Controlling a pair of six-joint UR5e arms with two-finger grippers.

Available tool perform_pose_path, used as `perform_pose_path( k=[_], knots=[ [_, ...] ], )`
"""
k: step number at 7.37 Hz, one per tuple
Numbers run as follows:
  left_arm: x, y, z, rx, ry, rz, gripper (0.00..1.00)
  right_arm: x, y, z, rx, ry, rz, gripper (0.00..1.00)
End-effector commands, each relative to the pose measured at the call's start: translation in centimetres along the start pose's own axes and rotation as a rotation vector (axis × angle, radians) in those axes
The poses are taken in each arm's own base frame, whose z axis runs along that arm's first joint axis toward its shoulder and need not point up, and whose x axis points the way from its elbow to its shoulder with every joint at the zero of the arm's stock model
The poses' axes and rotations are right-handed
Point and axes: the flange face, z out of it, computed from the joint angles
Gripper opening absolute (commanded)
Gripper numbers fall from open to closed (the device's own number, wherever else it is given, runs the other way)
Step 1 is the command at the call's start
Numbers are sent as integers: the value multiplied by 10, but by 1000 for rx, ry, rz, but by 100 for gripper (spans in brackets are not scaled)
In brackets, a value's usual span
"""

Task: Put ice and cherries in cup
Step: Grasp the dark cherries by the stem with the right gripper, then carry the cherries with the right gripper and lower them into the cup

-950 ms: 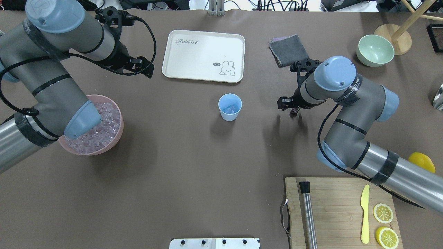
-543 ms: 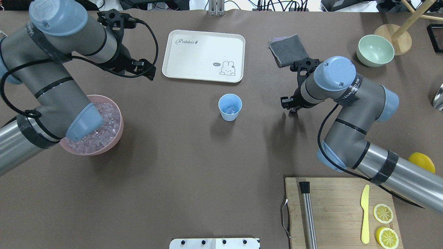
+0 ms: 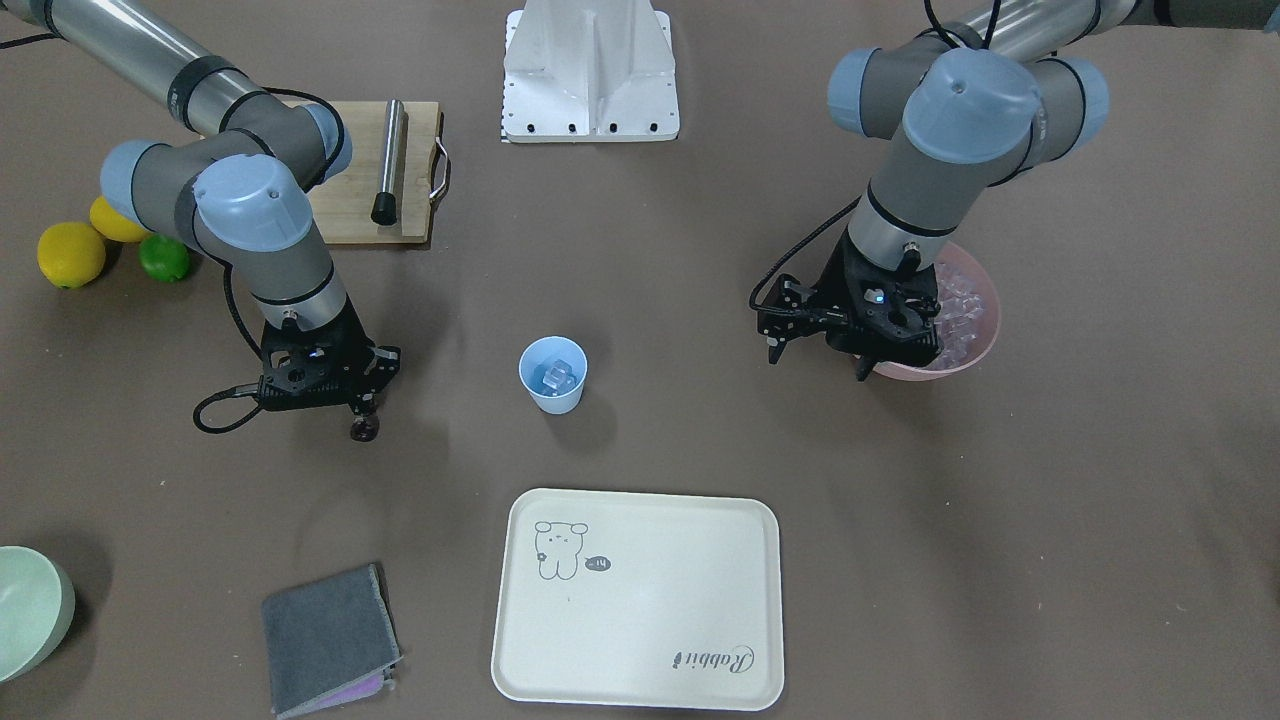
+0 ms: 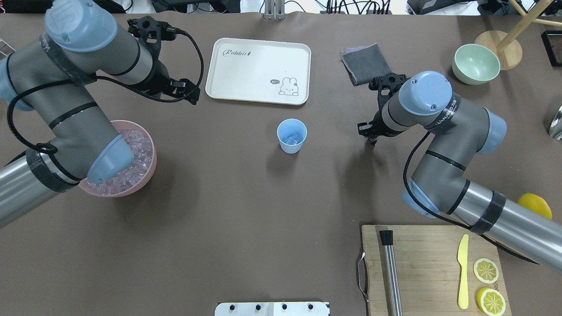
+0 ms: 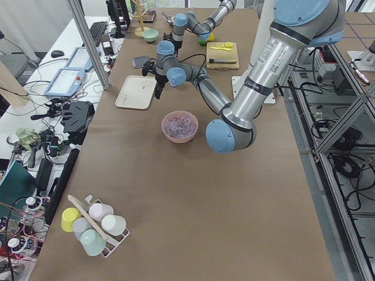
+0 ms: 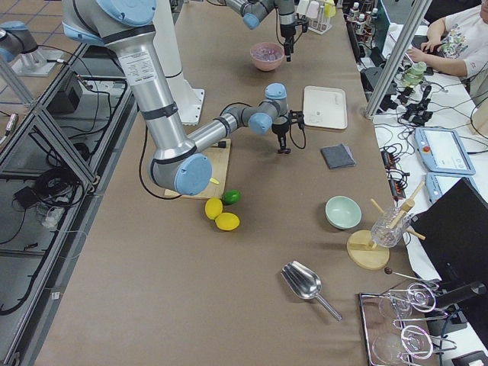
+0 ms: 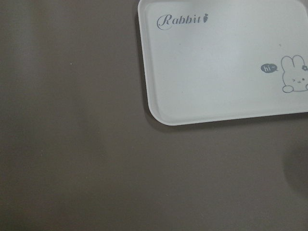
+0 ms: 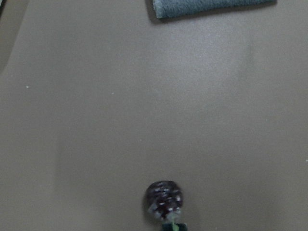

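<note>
The main risk is losing the cherries [image 3: 362, 430] on the way. The right tool [image 3: 356, 408] looks pinched on their thin stem, with the fruit dangling below it, low over the desk [image 4: 246, 210], so a quick swing could pull the stem loose. Only 1 cherry shows in the right wrist view, so I cannot tell how the other hangs.

The cup [image 4: 291, 135] stands mid-desk, well apart to the left of the cherries in the overhead view. It is small and probably light, so a low tool could clip its rim and tip it. An off-centre release could bounce the fruit off the rim.

The cup already holds a few pieces of ice [image 3: 556, 374], which leaves less room. The pink bowl [image 4: 150, 173] on the left is heaped with ice. The green bowl [image 4: 476, 66] at the far right shows nothing inside. The left tool [image 4: 189, 93] hovers on the far side of the pink bowl, and it is wide open.
</note>
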Motion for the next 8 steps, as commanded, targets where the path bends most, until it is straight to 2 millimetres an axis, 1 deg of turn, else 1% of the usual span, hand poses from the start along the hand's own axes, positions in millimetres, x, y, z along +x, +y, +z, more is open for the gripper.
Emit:
perform_pose_path(
  k=[1, 2, 3, 4, 5, 6, 7, 8],
  knots=[
    [2, 2, 1, 5, 3, 2, 98, -1, -1, -6, 12, -4, 1, 0],
    [2, 2, 1, 5, 3, 1, 98, -6, -3, -19, 22, -18, 10, 0],
    [3, 2, 0, 6, 5, 2, 98, -3, -14, -51, 44, -34, 29, 0],
    [4, 2, -1, 7, 6, 1, 98, -24, -22, -89, 23, -21, 45, 0],
    [5, 2, -1, 7, 8, 2, 98, -62, -35, -126, 5, -6, 61, 0],
    [6, 2, -2, 9, 10, 4, 98, -105, -48, -163, -5, -15, 110, 0],
    [6, 2, -2, 10, 9, 5, 98, -125, -52, -181, -8, -38, 126, 0],
    [5, 0, -2, 32, -8, 5, 98, -165, -47, -183, -18, -64, 143, 0]
  ],
)
